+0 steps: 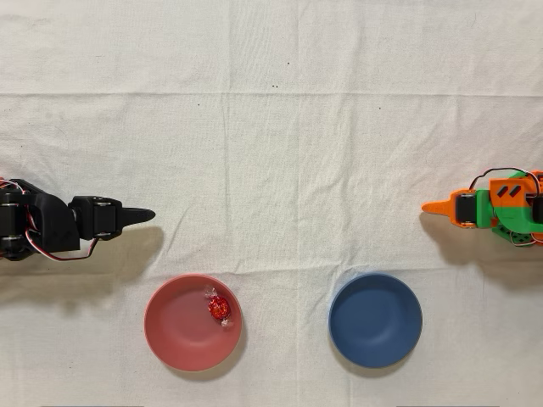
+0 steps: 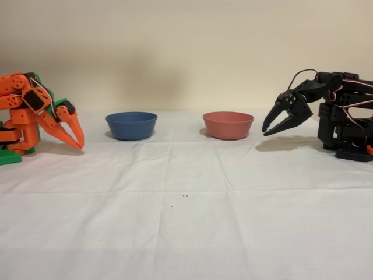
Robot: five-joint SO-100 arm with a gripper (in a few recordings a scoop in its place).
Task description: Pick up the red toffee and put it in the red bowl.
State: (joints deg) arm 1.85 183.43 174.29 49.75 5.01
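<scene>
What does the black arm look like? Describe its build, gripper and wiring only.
The black arm is matte black, built of blocky segments. Its gripper has two tapering, pointed, claw-like fingers. Thin red, white and black wires loop across the joints, and a small orange patch shows at its base.

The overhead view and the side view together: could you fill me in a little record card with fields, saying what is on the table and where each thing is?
candy: tiny red foil-wrapped toffee, lying inside the salmon-red bowl, near its rim
red bowl: round matte salmon-red bowl, on the white cloth
blue bowl: round dark blue bowl, empty, apart from the red one
black arm: gripper closed, holding nothing, beside the red bowl
orange arm: idle
</scene>
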